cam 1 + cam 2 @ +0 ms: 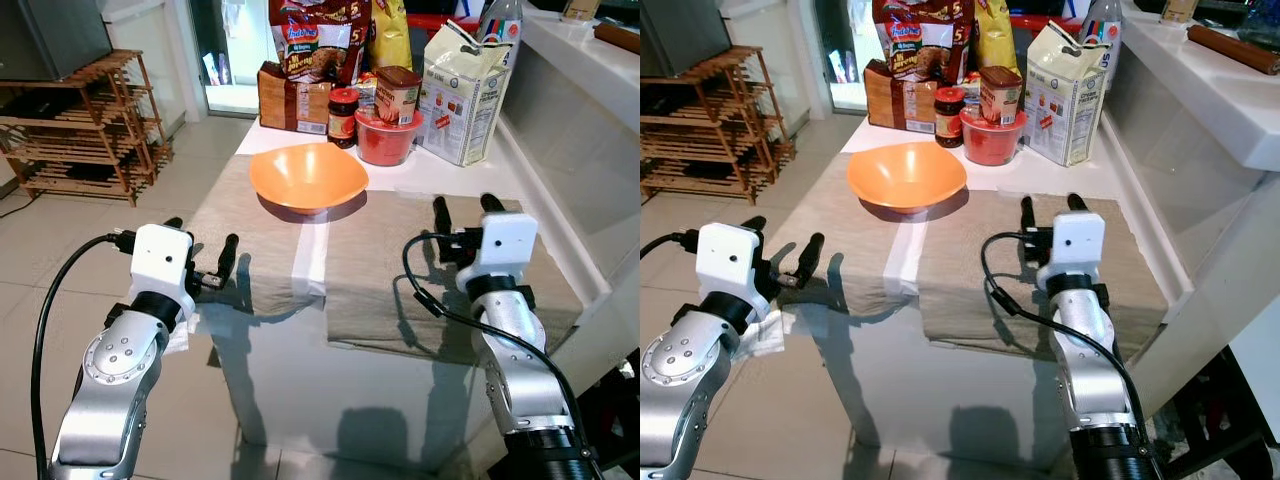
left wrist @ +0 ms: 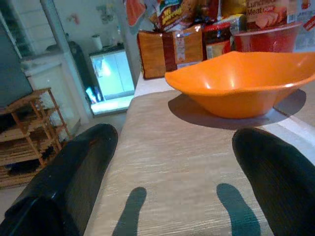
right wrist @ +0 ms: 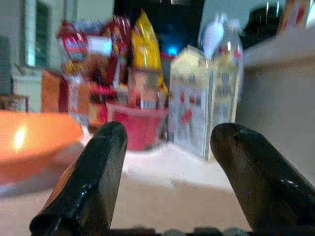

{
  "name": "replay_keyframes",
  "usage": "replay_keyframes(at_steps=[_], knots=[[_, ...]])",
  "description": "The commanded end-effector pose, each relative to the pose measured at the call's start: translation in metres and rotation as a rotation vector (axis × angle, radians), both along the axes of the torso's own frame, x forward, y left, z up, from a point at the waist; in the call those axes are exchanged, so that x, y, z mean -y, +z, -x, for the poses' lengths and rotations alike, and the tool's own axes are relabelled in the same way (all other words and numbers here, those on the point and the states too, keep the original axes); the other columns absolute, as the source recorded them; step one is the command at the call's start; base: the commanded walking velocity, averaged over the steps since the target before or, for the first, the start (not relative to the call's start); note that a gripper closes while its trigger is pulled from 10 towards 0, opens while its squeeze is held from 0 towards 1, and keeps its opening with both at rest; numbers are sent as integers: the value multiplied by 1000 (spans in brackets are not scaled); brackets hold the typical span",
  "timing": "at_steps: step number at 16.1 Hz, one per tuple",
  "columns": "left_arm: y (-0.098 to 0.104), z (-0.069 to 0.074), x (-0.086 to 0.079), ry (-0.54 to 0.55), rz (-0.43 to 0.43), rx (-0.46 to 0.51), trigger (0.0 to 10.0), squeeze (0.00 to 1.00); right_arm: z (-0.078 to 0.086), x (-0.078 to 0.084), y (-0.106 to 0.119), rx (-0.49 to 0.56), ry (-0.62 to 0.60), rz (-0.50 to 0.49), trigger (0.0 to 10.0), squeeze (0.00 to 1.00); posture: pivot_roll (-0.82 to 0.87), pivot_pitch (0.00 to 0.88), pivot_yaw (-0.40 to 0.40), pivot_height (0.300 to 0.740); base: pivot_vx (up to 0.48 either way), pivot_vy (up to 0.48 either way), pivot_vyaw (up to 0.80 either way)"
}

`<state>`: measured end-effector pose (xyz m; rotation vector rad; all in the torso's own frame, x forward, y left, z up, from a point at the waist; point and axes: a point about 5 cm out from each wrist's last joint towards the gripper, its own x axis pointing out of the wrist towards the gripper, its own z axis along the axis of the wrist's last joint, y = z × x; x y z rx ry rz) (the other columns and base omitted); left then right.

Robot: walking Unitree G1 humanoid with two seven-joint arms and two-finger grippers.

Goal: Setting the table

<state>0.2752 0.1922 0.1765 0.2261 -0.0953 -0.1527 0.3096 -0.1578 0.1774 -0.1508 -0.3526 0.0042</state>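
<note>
an orange bowl [image 1: 308, 175] sits on the bench [image 1: 420, 170], at the far edge of two beige placemats [image 1: 400, 270] and straddling the gap between them. behind it stand a red tub [image 1: 386, 138], jars, snack bags and a white carton [image 1: 458, 95]. the left gripper [image 1: 203, 252] hovers at the bench's left edge, jaws spread and empty. the right gripper [image 1: 466, 210] hovers over the right placemat, jaws spread and empty too.

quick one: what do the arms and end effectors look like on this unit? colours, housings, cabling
Both arms are silver metal with round, bolted joint housings. Each wrist carries a boxy white module, and each end effector, left and right, has two long black fingers with rounded tips. A black cable loops loosely outside each arm to the white module. No markings are legible.
</note>
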Motion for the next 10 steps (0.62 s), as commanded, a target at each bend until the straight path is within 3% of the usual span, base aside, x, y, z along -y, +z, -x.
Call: replay_keyframes(at_steps=[1, 3, 4, 7, 8, 10], knots=[[32, -3, 2, 3, -16, 82, 10000, 0, -2, 1, 23, 77, -7, -9, 10000, 0, 25, 0, 7, 740, 0, 0, 0], [46, -7, 3, -17, -9, 98, 10000, 0, -4, 4, 26, 78, -14, -18, 10000, 0, 28, 0, 11, 740, 0, 0, 0], [56, -16, -2, -26, -36, 100, 10000, 0, -7, 7, 22, 49, -32, -38, 10000, 0, 27, 0, 21, 740, 0, 0, 0], [50, -19, -3, -36, -35, 64, 10000, 0, -6, 8, 6, -19, -52, -78, 10000, 0, 22, 0, 31, 740, 0, 0, 0], [45, -17, 4, -58, -46, 47, 10000, 698, -2, 7, -1, -45, -50, -75, 10000, 0, 21, 0, 31, 740, 401, 262, 0], [46, -15, 7, -82, -38, 45, 10000, 671, -1, 6, 3, -15, -44, -46, 10000, 0, 19, 0, 32, 740, 401, 261, 0]])
